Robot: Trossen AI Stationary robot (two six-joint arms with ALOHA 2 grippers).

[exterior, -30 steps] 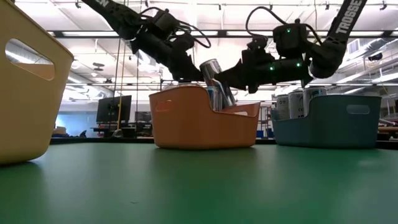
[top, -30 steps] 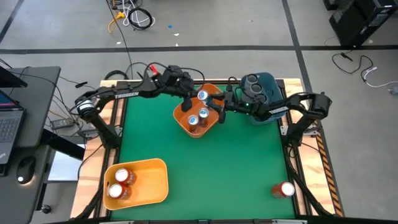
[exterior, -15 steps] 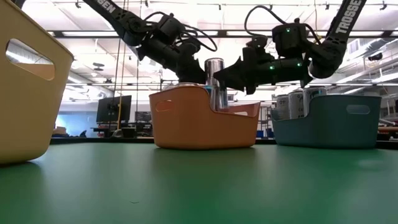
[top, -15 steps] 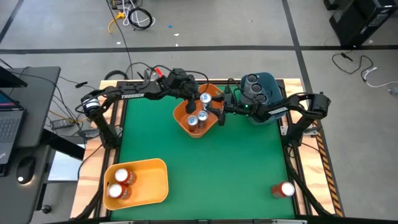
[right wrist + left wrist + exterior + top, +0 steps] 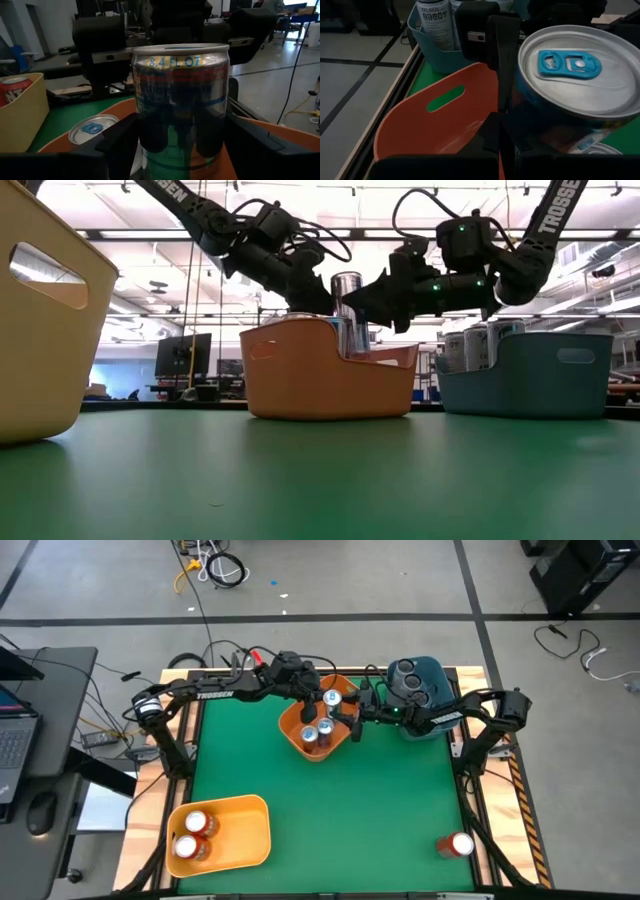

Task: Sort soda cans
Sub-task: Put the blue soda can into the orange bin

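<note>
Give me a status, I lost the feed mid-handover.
Left gripper shut, empty, beside white-and-blue can above orange bin. Right gripper part open around the can. Nothing blocking.

can (image 5: 577, 80): shiny brushed metal top | orange bin (image 5: 440, 120): smooth plastic | table (image 5: 330, 810): matt green

Between the dark jaws stands a silvery-topped can (image 5: 572, 85) with a light-blue tab and blue, red, perhaps green bands. Beneath: an orange bin (image 5: 294, 728). Beyond: a teal-blue bin (image 5: 540, 375), green tabletop (image 5: 330, 810).
</note>
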